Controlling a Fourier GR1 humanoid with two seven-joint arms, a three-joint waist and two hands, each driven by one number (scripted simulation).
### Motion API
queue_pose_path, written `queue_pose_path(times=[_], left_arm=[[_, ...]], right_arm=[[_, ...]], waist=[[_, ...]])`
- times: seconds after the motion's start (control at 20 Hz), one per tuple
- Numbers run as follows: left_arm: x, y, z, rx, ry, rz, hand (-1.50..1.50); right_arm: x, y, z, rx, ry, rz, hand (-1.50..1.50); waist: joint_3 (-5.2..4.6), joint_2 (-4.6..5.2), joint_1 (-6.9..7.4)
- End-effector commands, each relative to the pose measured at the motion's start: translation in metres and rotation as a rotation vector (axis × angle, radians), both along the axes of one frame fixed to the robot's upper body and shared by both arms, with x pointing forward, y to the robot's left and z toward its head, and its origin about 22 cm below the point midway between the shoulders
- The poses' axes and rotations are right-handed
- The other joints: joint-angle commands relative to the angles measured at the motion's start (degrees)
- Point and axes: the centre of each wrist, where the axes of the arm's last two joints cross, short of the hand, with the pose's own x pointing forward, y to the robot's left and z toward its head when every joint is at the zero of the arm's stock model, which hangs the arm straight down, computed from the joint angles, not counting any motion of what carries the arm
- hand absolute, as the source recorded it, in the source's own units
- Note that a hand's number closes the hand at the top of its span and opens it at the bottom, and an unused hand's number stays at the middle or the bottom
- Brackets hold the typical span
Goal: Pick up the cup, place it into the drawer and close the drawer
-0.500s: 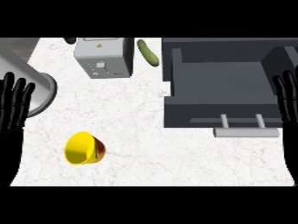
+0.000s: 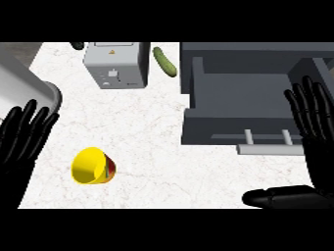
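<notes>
Two black hands in view, both with fingers straight and spread, holding nothing. Left hand (image 2: 16, 142) at the view's left edge, fingers pointing up and slightly right, lying over the counter's left border and apart from everything on it. Right hand (image 2: 321, 142) at the view's right edge, fingers up, thumb stretched left along the bottom; overlapping the right side of the drawer and its front panel in the picture, though contact cannot be told.

Just right of the left hand, near the lower left of the white marbled counter (image 2: 162, 127): yellow cup (image 2: 91, 166), standing upright, mouth up, a reddish patch showing on its right flank. Untouched by either hand, and well apart from the drawer.

Right half of the view: dark grey drawer (image 2: 249, 93), pulled open, hollow inside visible, with a pale bar handle (image 2: 269, 147) mounted on two posts at its front, just left of the right hand.

Farther up, at the counter's top: grey toaster (image 2: 115, 66), with a green cucumber (image 2: 164, 61) lying aslant between toaster and drawer. Pale grey curved object (image 2: 10, 88) at the upper left, above the left hand; identity unclear.
</notes>
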Motion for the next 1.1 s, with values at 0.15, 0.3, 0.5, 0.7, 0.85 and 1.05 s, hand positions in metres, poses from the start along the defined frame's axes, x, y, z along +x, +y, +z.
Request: queue_pose_path(times=[0.15, 0.3, 0.5, 0.7, 0.85, 1.05], left_arm=[[0.009, 0.038, -0.011, -0.097, 0.106, -0.035, -1.5], [-0.008, 0.045, -0.05, -0.035, 0.158, -0.009, -1.5], [0.005, 0.039, -0.081, -0.033, 0.223, 0.015, -1.5], [0.023, 0.061, -0.101, 0.004, 0.246, 0.042, -1.5], [0.021, 0.073, -0.118, -0.011, 0.266, 0.056, -1.5], [0.01, 0.065, -0.149, 0.029, 0.296, 0.083, -1.5]], right_arm=[[0.038, -0.009, 0.004, -0.033, 0.082, 0.057, -1.5], [0.023, -0.002, -0.012, -0.014, 0.084, 0.049, -1.5], [0.042, -0.01, -0.003, -0.028, 0.07, 0.065, -1.5], [0.052, -0.015, -0.009, -0.017, 0.045, 0.065, -1.5], [0.047, -0.014, 0.009, -0.009, 0.035, 0.05, -1.5], [0.036, -0.016, 0.02, -0.029, 0.028, 0.056, -1.5]], waist=[[-0.14, -0.04, -0.22], [-0.13, -0.15, -0.35], [-0.14, -0.09, -0.4], [-0.14, 0.01, -0.5], [-0.15, -0.11, -0.56], [-0.14, -0.16, -0.61]])
